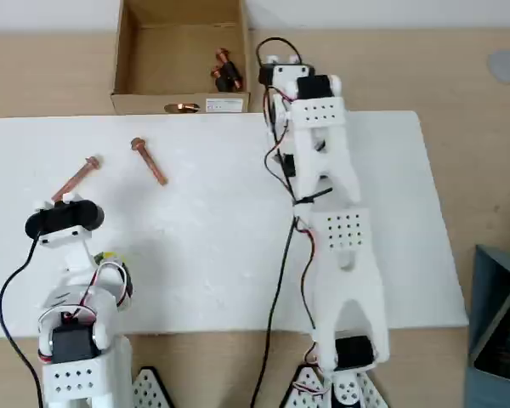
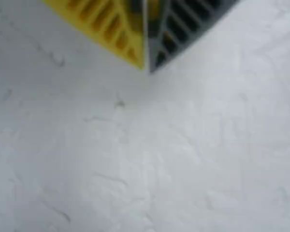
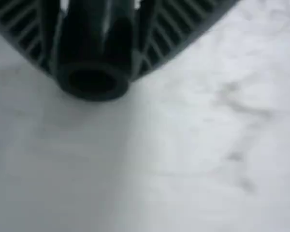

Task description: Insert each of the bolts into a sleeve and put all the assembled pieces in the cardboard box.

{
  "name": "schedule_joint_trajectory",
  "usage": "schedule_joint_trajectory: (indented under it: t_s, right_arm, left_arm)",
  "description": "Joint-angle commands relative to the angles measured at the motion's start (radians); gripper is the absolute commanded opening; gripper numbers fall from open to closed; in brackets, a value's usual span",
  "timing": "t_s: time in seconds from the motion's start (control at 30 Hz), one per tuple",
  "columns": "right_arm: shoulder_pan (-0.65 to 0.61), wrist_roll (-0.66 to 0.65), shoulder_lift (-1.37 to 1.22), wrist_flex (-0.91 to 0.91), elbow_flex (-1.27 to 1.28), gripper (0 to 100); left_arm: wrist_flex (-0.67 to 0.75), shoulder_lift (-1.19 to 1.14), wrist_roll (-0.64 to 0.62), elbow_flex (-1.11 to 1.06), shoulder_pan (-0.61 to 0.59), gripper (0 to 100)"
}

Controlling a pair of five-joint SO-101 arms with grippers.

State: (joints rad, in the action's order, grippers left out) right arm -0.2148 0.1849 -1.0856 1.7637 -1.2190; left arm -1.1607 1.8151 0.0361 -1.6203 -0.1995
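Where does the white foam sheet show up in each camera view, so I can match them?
High view: the white sheet fills the middle of the picture, bordering the cardboard box.
Left wrist view: it lies beneath the shut left gripper.
Right wrist view: it lies beneath the black sleeve held by the right gripper.
Shared landmark: the sheet's own pitted, scratched surface.
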Motion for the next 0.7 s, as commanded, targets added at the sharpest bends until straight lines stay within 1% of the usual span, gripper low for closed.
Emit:
schedule_joint_trajectory:
  t_s: [0.0, 0.1, 0.17, 0.47, 0.67]
  right_arm:
    - [-0.021, 0.002, 0.194, 0.023, -0.007, 1.0]
    - [-0.033, -0.032, 0.309, 0.025, 0.038, 1.0]
    - [-0.038, -0.035, 0.401, 0.025, 0.113, 1.0]
    - [-0.030, -0.037, 0.872, 0.025, 0.605, 1.0]
    - [0.042, -0.037, 1.161, 0.021, 0.877, 1.0]
  left_arm:
    - [0.006, 0.007, 0.002, 0.008, -0.005, 0]
    - [0.006, 0.007, 0.002, 0.008, -0.005, 0]
    - [0.006, 0.007, 0.002, 0.008, -0.005, 0]
    - [0.006, 0.007, 0.003, 0.008, -0.005, 0]
    - [0.006, 0.007, 0.002, 0.008, -0.005, 0]
